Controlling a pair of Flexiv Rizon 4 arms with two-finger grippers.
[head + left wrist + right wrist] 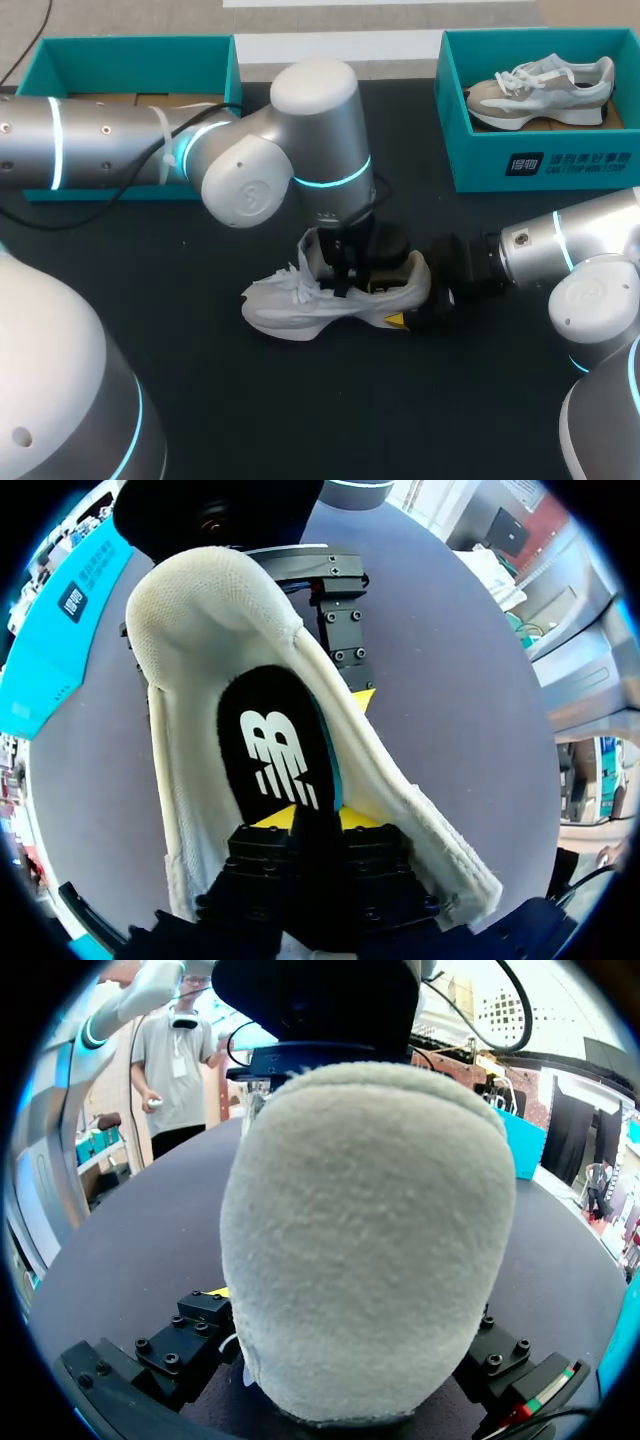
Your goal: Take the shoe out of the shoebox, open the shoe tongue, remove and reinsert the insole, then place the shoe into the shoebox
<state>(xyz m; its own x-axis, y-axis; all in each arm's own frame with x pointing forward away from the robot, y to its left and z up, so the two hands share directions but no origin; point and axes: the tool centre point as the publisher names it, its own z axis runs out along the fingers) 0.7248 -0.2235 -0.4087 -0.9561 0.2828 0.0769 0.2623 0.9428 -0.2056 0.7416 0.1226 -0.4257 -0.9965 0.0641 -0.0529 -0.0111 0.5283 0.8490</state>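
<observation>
With left fingers (272, 818) pinched on the insole (275, 750) and right fingers (360, 698) clamping the heel of the shoe (330, 295), upright on the desk (300, 400), looks like the insole step. Calls next for a slow, straight pull or push along the sole. Shows the insole only from the left wrist, hidden in the head view.

Pretty much just a table (300, 420) with a plain matte black top. Light's soft and even, so there's barely any glare on it, only faint shadows close around what's sitting there.
</observation>
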